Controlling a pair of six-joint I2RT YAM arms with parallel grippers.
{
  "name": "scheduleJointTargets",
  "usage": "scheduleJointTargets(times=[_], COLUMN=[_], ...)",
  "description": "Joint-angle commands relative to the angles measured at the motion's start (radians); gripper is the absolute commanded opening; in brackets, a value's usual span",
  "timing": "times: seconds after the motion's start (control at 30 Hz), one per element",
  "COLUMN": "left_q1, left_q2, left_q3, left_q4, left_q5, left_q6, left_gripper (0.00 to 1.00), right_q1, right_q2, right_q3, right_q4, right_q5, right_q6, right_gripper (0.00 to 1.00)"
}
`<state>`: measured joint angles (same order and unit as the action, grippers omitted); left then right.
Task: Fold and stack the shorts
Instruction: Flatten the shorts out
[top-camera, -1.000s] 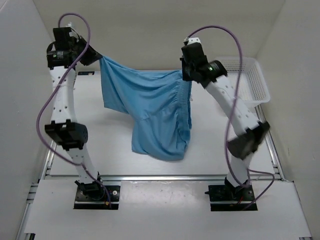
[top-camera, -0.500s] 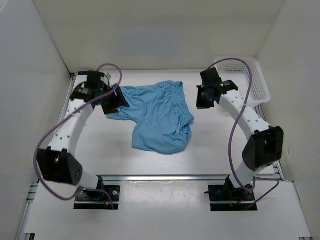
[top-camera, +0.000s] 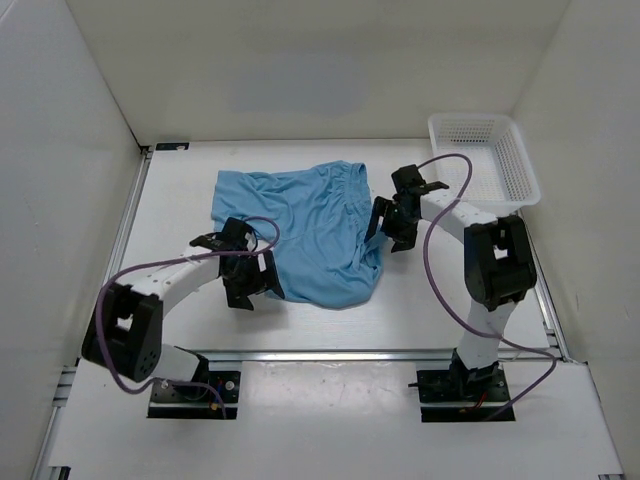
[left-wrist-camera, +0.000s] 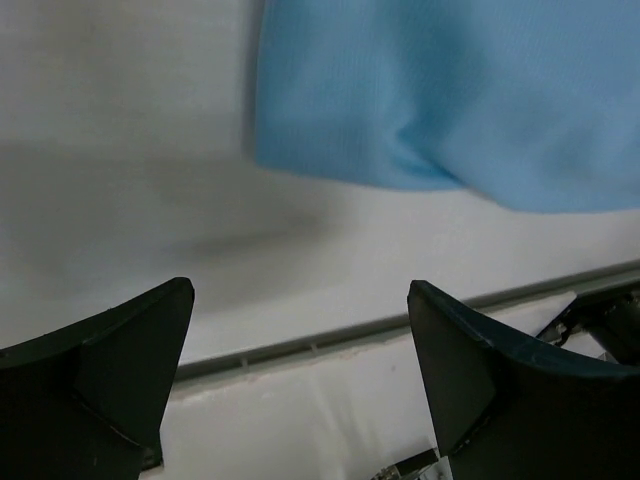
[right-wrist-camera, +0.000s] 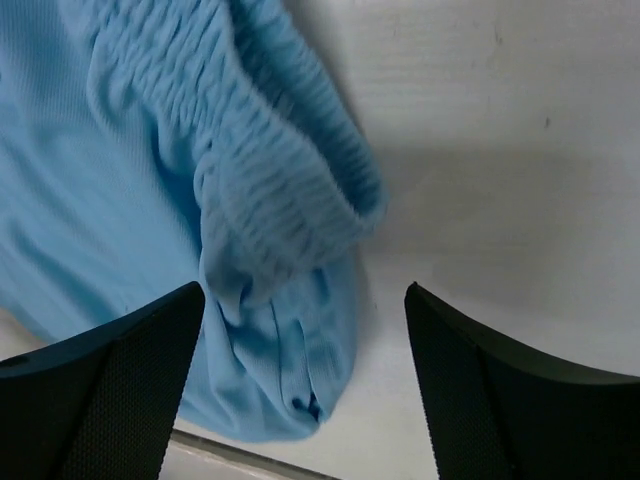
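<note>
The light blue shorts (top-camera: 300, 225) lie crumpled on the white table (top-camera: 180, 200), waistband toward the back right. My left gripper (top-camera: 252, 285) is low at their near left edge, open and holding nothing. In the left wrist view the shorts (left-wrist-camera: 440, 90) lie beyond the open left gripper (left-wrist-camera: 300, 290), with bare table between its fingers. My right gripper (top-camera: 385, 225) sits at the shorts' right edge, open. In the right wrist view the gathered waistband (right-wrist-camera: 270, 190) bunches just ahead of the open right gripper (right-wrist-camera: 302, 290), and nothing is pinched.
A white mesh basket (top-camera: 485, 155) stands at the back right corner of the table. A metal rail (top-camera: 320, 353) runs along the near table edge, close to the left gripper. White walls enclose the left, back and right sides.
Both arms came down from holding the shorts up in the air. The shorts now lie on the table. Both grippers let go and opened, and the left one moved to the near left edge.
</note>
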<state>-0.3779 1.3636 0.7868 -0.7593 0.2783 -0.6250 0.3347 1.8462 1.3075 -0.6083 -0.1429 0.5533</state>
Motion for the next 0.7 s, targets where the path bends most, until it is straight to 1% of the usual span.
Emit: scheduleJointTargets(times=[0.0,0.03,0.1,0.17,0.2,0.23,0.27,0.3,0.33,0.4,0.47,0.5,0.53,0.57,0.6,0.63,0.67], left_q1=[-0.012,-0.012,-0.021,-0.033,-0.033,-0.045,-0.046,-0.046,-0.046,-0.036,-0.036,-0.036,-0.036,-0.027,-0.027,-0.001,0.008], left_q2=[0.077,0.121,0.163,0.230,0.255,0.275,0.308,0.318,0.318,0.261,0.183,0.113,0.085,0.065,0.051,0.039,0.038], left_q3=[0.015,0.028,0.049,0.075,0.122,0.146,0.170,0.208,0.222,0.253,0.282,0.305,0.369,0.409,0.457,0.562,0.618], left_q4=[0.139,0.164,0.190,0.209,0.209,0.209,0.209,0.209,0.209,0.209,0.169,0.131,0.086,0.043,-0.077,-0.133,-0.184], left_q5=[-0.001,-0.001,-0.001,-0.001,0.010,0.010,0.010,0.021,0.021,0.007,-0.042,-0.066,-0.114,-0.114,-0.128,-0.142,-0.180], left_q6=[-0.028,-0.028,-0.039,-0.051,-0.051,-0.051,-0.051,-0.041,-0.041,-0.041,-0.051,-0.051,-0.035,-0.010,0.020,0.077,0.100], left_gripper=[1.00,0.97,0.90,0.75,0.65,0.53,0.37,0.11,0.10,0.10,0.10,0.10,0.10,0.10,0.10,0.10,0.10], right_q1=[-0.019,-0.019,-0.019,-0.019,-0.019,-0.019,-0.019,-0.019,-0.019,-0.019,-0.019,-0.019,-0.019,-0.019,-0.019,-0.019,-0.019], right_q2=[0.053,0.088,0.125,0.148,0.148,0.127,0.114,0.091,0.081,0.044,0.012,-0.007,-0.046,-0.067,-0.100,-0.114,-0.123], right_q3=[0.079,0.096,0.131,0.174,0.174,0.183,0.184,0.184,0.194,0.208,0.219,0.228,0.228,0.240,0.249,0.260,0.292], right_q4=[0.068,0.068,0.058,0.044,0.035,0.035,0.035,0.035,0.012,-0.002,-0.013,-0.022,-0.034,-0.034,-0.053,-0.067,-0.093], right_q5=[-0.017,0.008,0.037,0.068,0.083,0.110,0.126,0.140,0.163,0.187,0.209,0.221,0.232,0.241,0.241,0.259,0.269], right_q6=[0.042,0.042,0.042,0.051,0.051,0.051,0.051,0.042,0.024,0.005,-0.018,-0.018,-0.027,-0.027,-0.041,-0.041,-0.055], right_gripper=[0.84,0.81,0.74,0.53,0.42,0.23,0.16,0.09,0.00,0.00,0.00,0.00,0.00,0.00,0.00,0.00,0.00])
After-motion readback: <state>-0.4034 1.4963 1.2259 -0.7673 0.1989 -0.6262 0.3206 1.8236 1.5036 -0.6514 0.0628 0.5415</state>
